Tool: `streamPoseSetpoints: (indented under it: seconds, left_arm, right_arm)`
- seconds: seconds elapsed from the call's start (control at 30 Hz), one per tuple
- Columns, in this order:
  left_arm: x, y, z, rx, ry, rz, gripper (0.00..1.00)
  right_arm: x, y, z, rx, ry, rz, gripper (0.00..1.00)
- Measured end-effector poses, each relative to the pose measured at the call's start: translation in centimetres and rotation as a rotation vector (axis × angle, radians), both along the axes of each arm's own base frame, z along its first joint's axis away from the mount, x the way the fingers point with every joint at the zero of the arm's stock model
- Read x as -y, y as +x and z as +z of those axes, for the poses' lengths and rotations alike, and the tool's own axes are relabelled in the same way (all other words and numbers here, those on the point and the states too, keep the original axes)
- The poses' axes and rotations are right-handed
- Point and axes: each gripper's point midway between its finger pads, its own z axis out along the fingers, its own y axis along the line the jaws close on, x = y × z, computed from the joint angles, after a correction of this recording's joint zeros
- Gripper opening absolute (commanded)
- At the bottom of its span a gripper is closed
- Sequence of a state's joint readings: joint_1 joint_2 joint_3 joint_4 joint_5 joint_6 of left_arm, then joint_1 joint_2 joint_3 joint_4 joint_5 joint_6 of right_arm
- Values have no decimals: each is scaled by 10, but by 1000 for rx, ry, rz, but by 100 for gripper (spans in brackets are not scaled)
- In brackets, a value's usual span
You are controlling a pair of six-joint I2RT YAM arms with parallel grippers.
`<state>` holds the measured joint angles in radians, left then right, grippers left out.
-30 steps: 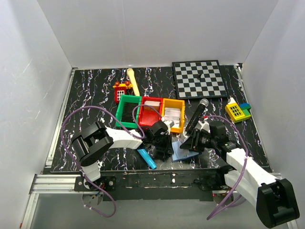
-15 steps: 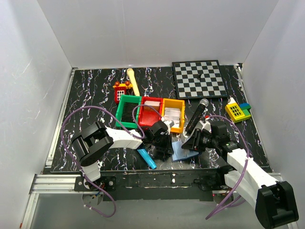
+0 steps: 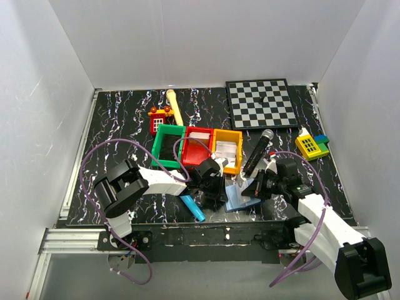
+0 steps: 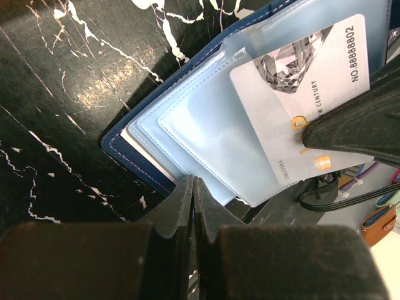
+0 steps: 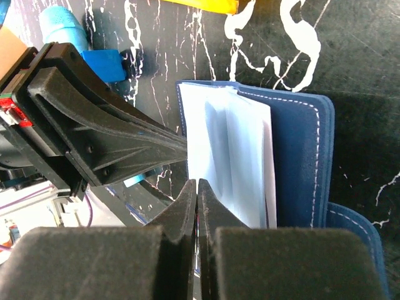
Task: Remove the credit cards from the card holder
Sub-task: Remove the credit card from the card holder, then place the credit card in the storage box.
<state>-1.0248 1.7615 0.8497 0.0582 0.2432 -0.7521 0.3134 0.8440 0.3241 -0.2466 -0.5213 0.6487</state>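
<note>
Top external: the open card holder (image 3: 235,200) is lying near the yellow bin (image 3: 239,152). Left wrist: the left gripper (image 4: 192,184), jaws together, is touching its edge; the slick, stiff credit card (image 4: 294,81) probably wants edge-pinching. Right wrist: the right gripper (image 5: 197,186), also closed, is meeting floppy sleeves (image 5: 228,156).

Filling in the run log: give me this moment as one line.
card holder: open on table | card: partly in clear pocket | left fingers: shut at holder edge | right fingers: shut, tips at holder

The black, white-veined table (image 3: 112,125) carries the open card holder (image 3: 236,199) between the left pincer (image 3: 214,194) and right pincer (image 3: 254,187). Just beyond the left pincer sit the green bin (image 3: 156,147), red bin (image 3: 197,154) and yellow bin (image 3: 226,132). The chessboard (image 3: 260,103) lies well beyond the right pincer.
</note>
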Motion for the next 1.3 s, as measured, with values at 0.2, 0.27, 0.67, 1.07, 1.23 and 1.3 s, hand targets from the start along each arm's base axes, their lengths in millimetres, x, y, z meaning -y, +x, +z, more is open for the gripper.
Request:
streamPoseSetpoints:
  seconds: [0.2,0.27,0.67,1.07,1.23,1.3]
  left_arm:
    - [0,0,0,5,-4,1,0]
    - [0,0,0,7,-4,2,0]
    - [-5,-2,-1,24,6,-5,12]
    - [-5,0,48,144,24,-45,40]
    - [-4,19,136,311,-105,23,62]
    - [-12,26,163,371,-145,72,66]
  right_arm:
    - [6,0,-1,-5,-47,-13,1]
    - [9,1,0,-2,-61,-18,1]
    - [25,2,14,47,-147,-72,1]
    - [32,7,54,157,-169,-82,1]
    - [24,7,82,216,-124,-22,1]
    - [16,3,93,242,-87,27,1]
